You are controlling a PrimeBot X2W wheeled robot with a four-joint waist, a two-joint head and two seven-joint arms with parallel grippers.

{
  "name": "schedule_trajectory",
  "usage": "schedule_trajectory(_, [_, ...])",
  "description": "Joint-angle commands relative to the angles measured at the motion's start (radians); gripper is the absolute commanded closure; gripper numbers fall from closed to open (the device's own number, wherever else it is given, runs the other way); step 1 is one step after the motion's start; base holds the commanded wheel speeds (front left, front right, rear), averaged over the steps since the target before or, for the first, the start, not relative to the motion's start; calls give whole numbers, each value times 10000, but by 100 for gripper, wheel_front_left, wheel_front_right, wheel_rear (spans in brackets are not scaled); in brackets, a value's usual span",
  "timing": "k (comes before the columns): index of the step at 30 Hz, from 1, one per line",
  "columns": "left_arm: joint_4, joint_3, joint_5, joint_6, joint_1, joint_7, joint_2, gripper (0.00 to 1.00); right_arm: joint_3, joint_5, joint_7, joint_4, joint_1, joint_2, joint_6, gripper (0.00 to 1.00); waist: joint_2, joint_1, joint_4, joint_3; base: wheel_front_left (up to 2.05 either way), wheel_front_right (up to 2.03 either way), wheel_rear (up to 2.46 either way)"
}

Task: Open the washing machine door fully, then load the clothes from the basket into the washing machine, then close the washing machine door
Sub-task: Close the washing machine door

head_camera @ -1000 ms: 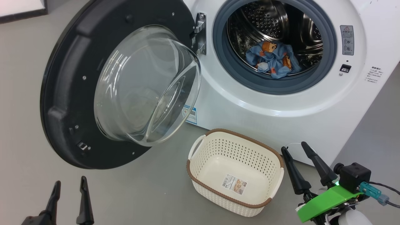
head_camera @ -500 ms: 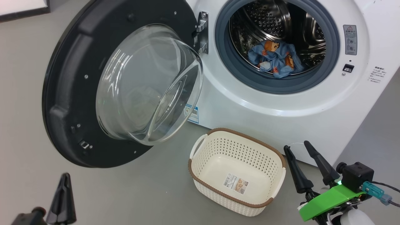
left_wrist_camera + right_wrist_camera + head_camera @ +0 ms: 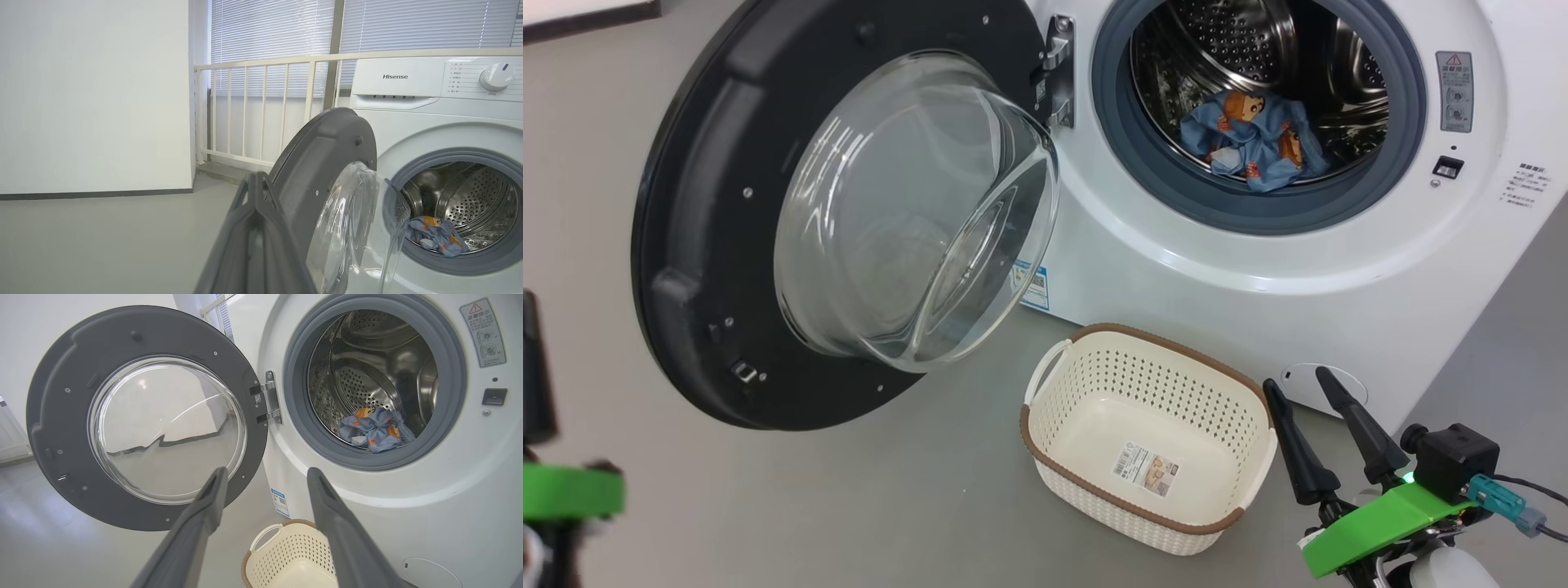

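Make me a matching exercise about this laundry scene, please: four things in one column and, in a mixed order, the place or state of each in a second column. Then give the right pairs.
Things
1. washing machine door
2. clothes
3. basket
4. right gripper

Place or state
A. empty, standing on the floor
B. fingers apart, holding nothing
C. wide open
D. lying inside the steel drum

Right pairs: 1-C, 2-D, 3-A, 4-B
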State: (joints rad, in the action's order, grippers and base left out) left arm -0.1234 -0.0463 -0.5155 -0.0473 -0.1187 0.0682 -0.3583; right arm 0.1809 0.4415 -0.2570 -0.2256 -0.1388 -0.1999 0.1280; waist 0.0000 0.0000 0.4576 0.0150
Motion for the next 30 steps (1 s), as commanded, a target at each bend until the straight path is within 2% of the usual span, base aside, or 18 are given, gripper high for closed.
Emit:
schedule_trajectory(1, [-272,-765,-592,149,-943,-312,-513,100,181,-24,-48,272,-90,-70,27,0,0,0,-53,-82,0,0,0])
schedule_trajectory(6, [400,-1737,-2307,435,-2271,-1084,-919,100,206,-5,-48,249,-200,-107,27,0,0,0,-160,-186,0,0,0])
schedule_trajectory(10, [1113,-2121,-3147,586,-3045,-1583,-1205,100,226,-7,-48,240,-237,-101,27,0,0,0,-274,-224,0,0,0])
schedule_trajectory(14, [2422,-2694,-4321,707,-4034,-2201,-1507,100,223,-24,-48,248,-278,-95,27,0,0,0,-471,-303,0,0,0])
schedule_trajectory(24, [5661,-3732,-6701,609,-5863,-4033,-2114,100,173,-81,-48,297,-389,-144,27,0,0,0,-962,-621,0,0,0])
schedule_trajectory(30, [6943,-4073,-7342,535,-6473,-4624,-2449,100,153,-94,-48,292,-501,-221,27,0,0,0,-1198,-810,0,0,0])
